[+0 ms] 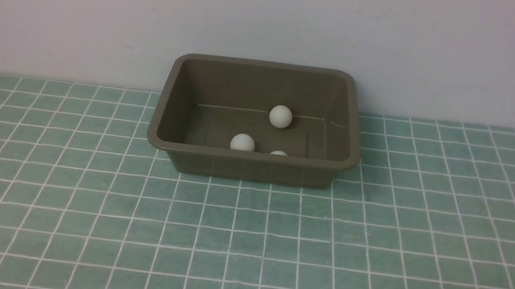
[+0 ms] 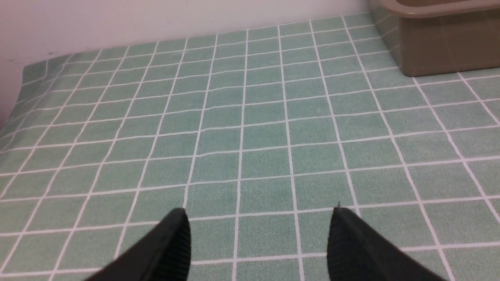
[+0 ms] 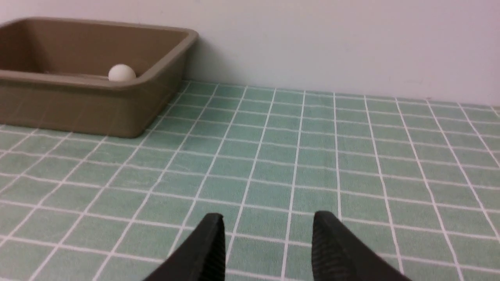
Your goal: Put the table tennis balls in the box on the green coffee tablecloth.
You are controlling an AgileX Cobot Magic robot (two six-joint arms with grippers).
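Note:
The olive-brown box (image 1: 251,155) stands on the green coffee tablecloth (image 1: 244,242) close to the back wall. Three white table tennis balls lie inside it: one toward the back (image 1: 280,116), one at the front left (image 1: 242,142), and one (image 1: 278,153) mostly hidden behind the front rim. Neither arm shows in the front view. My left gripper (image 2: 259,212) is open over bare cloth, the box corner (image 2: 449,50) far off. My right gripper (image 3: 268,214) has its fingers apart with only cloth between them, away from the box (image 3: 78,105), where one ball (image 3: 122,73) peeks over the rim.
A pale wall runs right behind the box. The cloth's edge (image 2: 23,78) meets the wall at the far left in the left wrist view. Gridded cloth spreads to both sides of the box and in front of it.

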